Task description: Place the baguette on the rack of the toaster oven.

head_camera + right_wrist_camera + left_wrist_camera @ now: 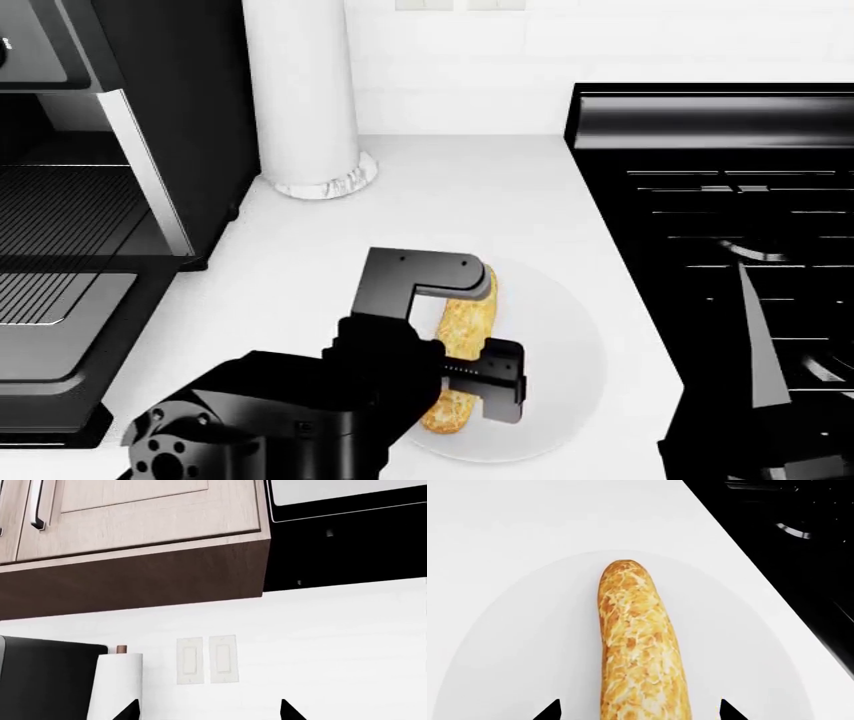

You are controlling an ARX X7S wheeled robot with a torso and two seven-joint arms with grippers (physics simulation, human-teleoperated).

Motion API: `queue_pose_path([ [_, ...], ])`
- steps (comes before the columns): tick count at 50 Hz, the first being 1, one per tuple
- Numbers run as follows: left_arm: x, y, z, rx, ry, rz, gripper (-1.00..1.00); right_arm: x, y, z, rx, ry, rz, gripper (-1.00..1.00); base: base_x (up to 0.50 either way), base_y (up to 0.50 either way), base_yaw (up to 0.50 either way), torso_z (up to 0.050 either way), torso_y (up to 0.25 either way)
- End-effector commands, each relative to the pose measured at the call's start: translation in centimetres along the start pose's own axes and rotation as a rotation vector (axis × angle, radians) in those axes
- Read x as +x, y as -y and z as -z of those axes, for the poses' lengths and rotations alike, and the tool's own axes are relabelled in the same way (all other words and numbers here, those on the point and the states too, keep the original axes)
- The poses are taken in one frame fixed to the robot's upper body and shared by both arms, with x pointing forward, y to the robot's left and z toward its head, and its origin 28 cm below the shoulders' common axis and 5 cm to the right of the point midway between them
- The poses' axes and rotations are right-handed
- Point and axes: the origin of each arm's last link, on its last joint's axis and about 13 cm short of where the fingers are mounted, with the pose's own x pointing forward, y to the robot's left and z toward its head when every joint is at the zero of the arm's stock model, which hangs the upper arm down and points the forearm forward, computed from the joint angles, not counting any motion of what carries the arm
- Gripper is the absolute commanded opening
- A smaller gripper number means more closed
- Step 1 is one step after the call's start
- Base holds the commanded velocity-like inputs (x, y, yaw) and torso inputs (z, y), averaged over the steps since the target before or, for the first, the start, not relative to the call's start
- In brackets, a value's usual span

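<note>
We see the short golden-brown baguette (640, 645) with its speckled crust lying on a round white plate (514, 630), which sits on the white surface (534, 200) just beside the black stove (747, 250). Our left end effector (461, 345) hangs over the loaf with its jaws spread apart, one black fingertip (549, 711) on each side of the bread and neither touching it. The boxy black toaster oven (174, 120) with silver trim stands at the surface's left, its door dropped open and the black wire rack (60, 215) showing inside. A white paper towel roll (300, 100) stands upright near it. Our right end effector (207, 711) is parted too, holding nothing, and faces the white wall with two switches (207, 659) under wooden cabinets (133, 525).
</note>
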Motion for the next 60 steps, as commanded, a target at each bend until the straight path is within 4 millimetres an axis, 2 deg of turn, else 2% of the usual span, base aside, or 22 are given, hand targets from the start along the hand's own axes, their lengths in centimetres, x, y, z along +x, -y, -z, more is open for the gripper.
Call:
queue_pose_path([
  [1, 0.3, -0.1, 0.2, 0.002, -0.010, -0.003, 1.00, -0.5, 0.1, 0.9, 0.000, -0.004, 0.002, 1.00, 0.00, 0.00, 0.00, 0.000, 0.000],
  [10, 0.4, -0.2, 0.4, 0.019, -0.008, 0.005, 1.00, -1.0, 0.1, 1.7, 0.000, -0.005, 0.004, 1.00, 0.00, 0.00, 0.00, 0.000, 0.000],
  [11, 0.4, -0.1, 0.4, 0.034, 0.002, -0.001, -1.00, -1.0, 0.1, 1.7, 0.000, -0.005, 0.005, 1.00, 0.00, 0.00, 0.00, 0.000, 0.000],
  [30, 0.2, -0.2, 0.0, 0.031, 0.036, -0.025, -1.00, -1.0, 0.1, 1.7, -0.002, -0.002, 0.001, 1.00, 0.00, 0.00, 0.00, 0.000, 0.000],
  [37, -0.8, 0.0, -1.1, 0.016, 0.083, -0.024, -1.00, -1.0, 0.1, 1.7, -0.002, 0.002, -0.004, 1.00, 0.00, 0.00, 0.00, 0.000, 0.000],
  [39, -1.4, 0.2, -1.8, 0.005, 0.108, -0.019, -1.00, 1.9, -0.9, 0.5, 0.011, 0.029, 0.004, 1.00, 0.00, 0.00, 0.00, 0.000, 0.000],
  [40, -1.7, 0.3, -2.0, 0.004, 0.122, -0.020, -1.00, 2.0, -0.9, -0.3, 0.012, 0.032, 0.004, 1.00, 0.00, 0.00, 0.00, 0.000, 0.000],
  [41, -2.0, 0.4, -2.3, 0.000, 0.129, -0.016, -1.00, 1.0, -0.4, -1.5, 0.028, 0.046, 0.008, 1.00, 0.00, 0.00, 0.00, 0.000, 0.000],
  [43, -2.5, 0.5, -2.6, -0.003, 0.147, -0.016, -1.00, 0.3, 0.0, -2.2, 0.014, 0.030, 0.003, 1.00, 0.00, 0.00, 0.00, 0.000, 0.000],
  [46, -2.9, 0.5, -3.0, -0.005, 0.165, -0.021, -1.00, 1.5, -0.6, -1.1, -0.016, -0.017, -0.016, 1.00, 0.00, 0.00, 0.00, 0.000, 0.000],
  [53, -4.0, 0.8, -3.9, -0.032, 0.219, -0.037, -1.00, 3.1, -1.4, 0.3, -0.014, -0.019, -0.017, 1.00, 0.00, 0.00, 0.00, 0.000, 0.000],
  [57, -4.7, 1.1, -4.1, -0.035, 0.228, -0.035, -1.00, 3.4, -1.6, 0.9, -0.015, -0.024, -0.011, 1.00, 0.00, 0.00, 0.00, 0.000, 0.000],
  [60, -5.1, 1.3, -4.3, -0.041, 0.235, -0.039, -1.00, 2.1, -0.9, -0.4, -0.001, -0.002, -0.004, 1.00, 0.00, 0.00, 0.00, 0.000, 0.000],
])
